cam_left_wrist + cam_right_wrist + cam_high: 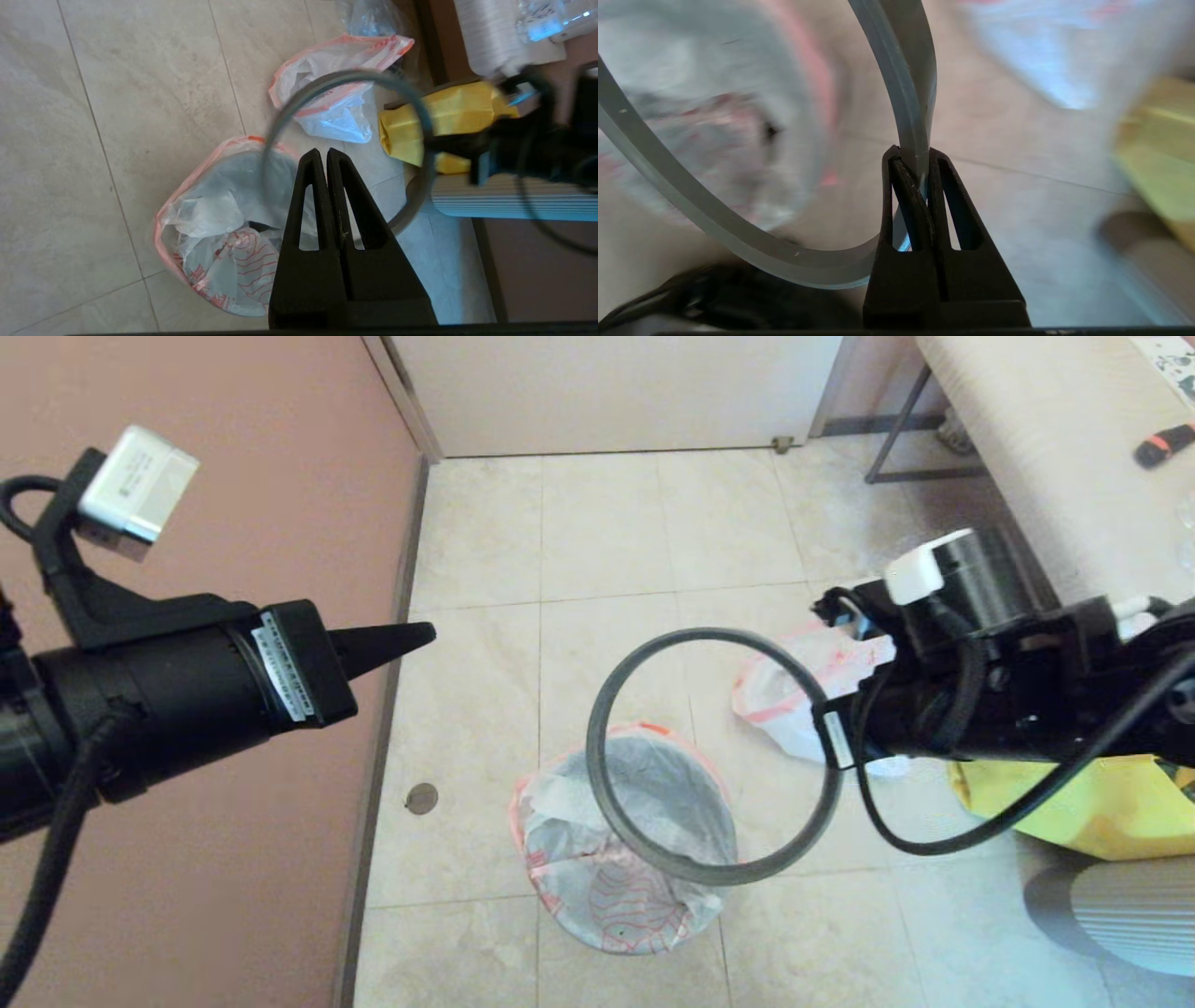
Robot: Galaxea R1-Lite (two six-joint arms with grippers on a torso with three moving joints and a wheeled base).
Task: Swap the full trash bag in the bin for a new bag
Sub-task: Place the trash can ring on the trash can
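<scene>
The new bag (597, 887), white with red drawings, is draped over the bin on the floor tiles. Only a dark sliver of the bin (258, 226) shows inside the new bag (224, 252). My right gripper (831, 733) is shut on the dark-grey rim ring (597, 775) and holds it tilted in the air, just above and right of the bin's mouth. The right wrist view shows the ring (915, 93) pinched between the tips of that gripper (910, 156). The full trash bag (794, 709) lies on the floor behind the ring. My left gripper (425, 637) hangs high at the left, shut and empty.
A yellow bag (1083, 803) lies on the floor under my right arm. A white-covered bench (1046, 448) stands at the right. The pink wall (233, 429) runs along the left, with a round floor cover (422, 798) near it. Bare tiles stretch behind the bin towards the door.
</scene>
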